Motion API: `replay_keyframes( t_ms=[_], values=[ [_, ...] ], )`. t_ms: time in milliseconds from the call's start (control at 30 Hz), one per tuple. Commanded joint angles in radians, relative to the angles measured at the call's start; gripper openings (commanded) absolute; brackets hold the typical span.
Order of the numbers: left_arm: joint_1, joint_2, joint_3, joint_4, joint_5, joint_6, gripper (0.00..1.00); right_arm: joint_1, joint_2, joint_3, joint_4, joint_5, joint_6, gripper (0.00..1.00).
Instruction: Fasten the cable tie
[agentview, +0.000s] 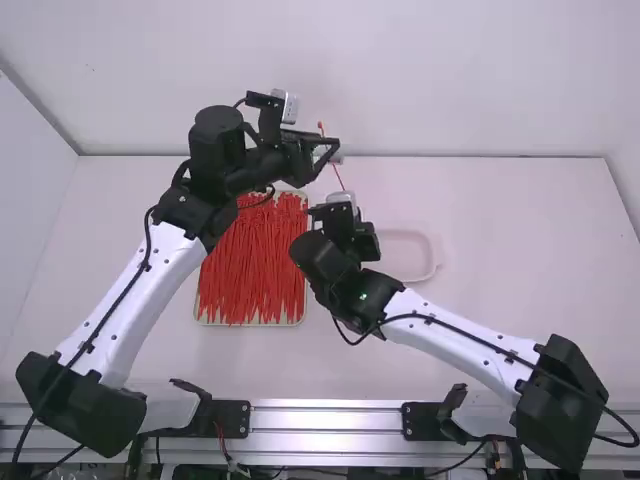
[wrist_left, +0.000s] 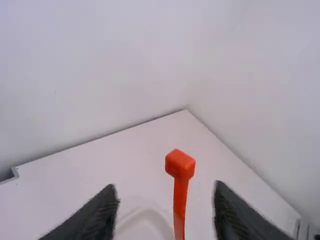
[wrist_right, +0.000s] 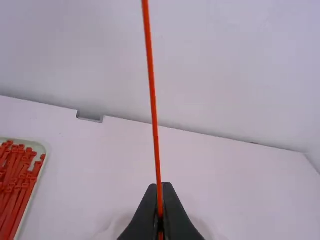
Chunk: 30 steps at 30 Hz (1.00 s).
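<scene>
White table (agentview: 520, 200) in front of us carries a tray (agentview: 250, 322) of spare red ties (agentview: 250, 265) left of the middle. We see the right gripper (wrist_right: 161, 192) pinched tight on the strap of one red cable tie (wrist_right: 152, 125), raised above the table's far middle. Its head stands between the fingers (wrist_left: 102, 210) of the left gripper (wrist_left: 165, 187), spread wide and clear of it.

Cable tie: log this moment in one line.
cable tie: held aloft, not yet looped | right tool: shut on its strap | left tool: open, straddling its head end
</scene>
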Motion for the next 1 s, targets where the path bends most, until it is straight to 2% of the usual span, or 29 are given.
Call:
replay_keyframes(
  t_ms=[0,67,167,467,533,633,700,733,767,800,867,933,967],
  values=[
    [-0.016,0.002,0.030,0.004,0.011,0.000,0.33,0.001,0.000,0.031,0.001,0.025,0.002,0.00],
    [-0.016,0.002,0.030,0.003,0.011,0.003,0.24,-0.002,0.000,0.031,0.000,0.022,0.002,0.00],
    [-0.015,0.002,0.030,0.007,0.011,0.005,0.01,-0.003,0.000,0.031,0.000,0.022,0.001,0.00],
    [-0.015,0.002,0.030,0.022,0.011,0.011,0.01,0.007,0.000,0.031,0.000,0.019,-0.017,0.00],
    [-0.016,0.002,0.030,0.023,0.011,0.031,0.01,0.006,0.000,0.031,0.000,0.019,-0.018,0.17],
    [-0.001,0.002,0.030,0.022,-0.002,0.054,0.01,-0.001,-0.001,0.032,0.008,0.018,-0.018,0.47],
    [0.007,0.002,0.030,0.020,-0.009,0.057,0.01,-0.009,-0.001,0.032,0.015,0.013,-0.029,0.55],
    [0.016,0.002,0.030,0.016,-0.011,0.062,0.01,-0.014,-0.001,0.032,0.023,-0.021,-0.065,0.64],
    [0.019,0.002,0.030,0.015,-0.010,0.068,0.01,-0.014,-0.001,0.032,0.024,-0.031,-0.074,0.66],
    [0.026,0.002,0.030,0.009,-0.008,0.079,0.01,-0.014,-0.006,0.031,0.026,-0.063,-0.094,0.77],
    [0.033,0.002,0.030,-0.004,-0.020,0.094,0.01,-0.005,-0.020,0.032,0.025,-0.108,-0.121,0.93],
    [0.031,0.002,0.030,-0.008,-0.038,0.103,0.01,0.001,-0.032,0.032,0.027,-0.122,-0.130,0.99],
    [0.030,0.002,0.030,-0.011,-0.063,0.117,0.01,0.002,-0.044,0.032,0.028,-0.127,-0.130,0.98]
  ],
)
